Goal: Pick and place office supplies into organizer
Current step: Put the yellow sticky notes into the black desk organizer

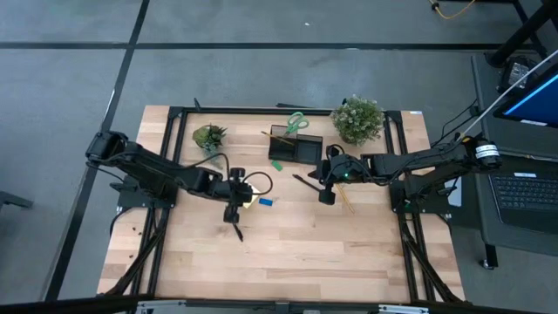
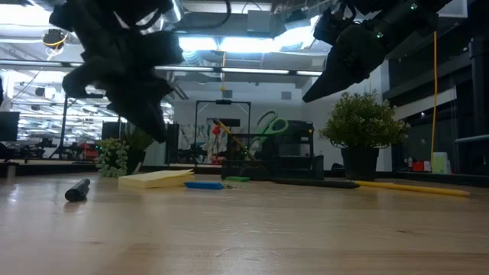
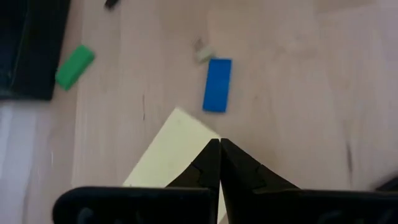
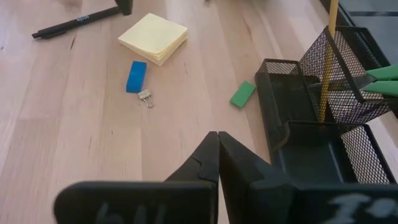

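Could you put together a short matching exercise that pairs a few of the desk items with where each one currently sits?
Things:
1. scissors
2. blue eraser
3. green eraser
4. pencil

Places:
A. flat on the table, just outside the organizer
B. upright in the organizer's mesh section
C. on the table beside the yellow sticky-note pad
D. handles sticking out above the organizer

Pairs: 1-D, 2-C, 3-A, 4-B

Grey floor (image 1: 261, 22), bright ceiling lights (image 2: 252, 44)
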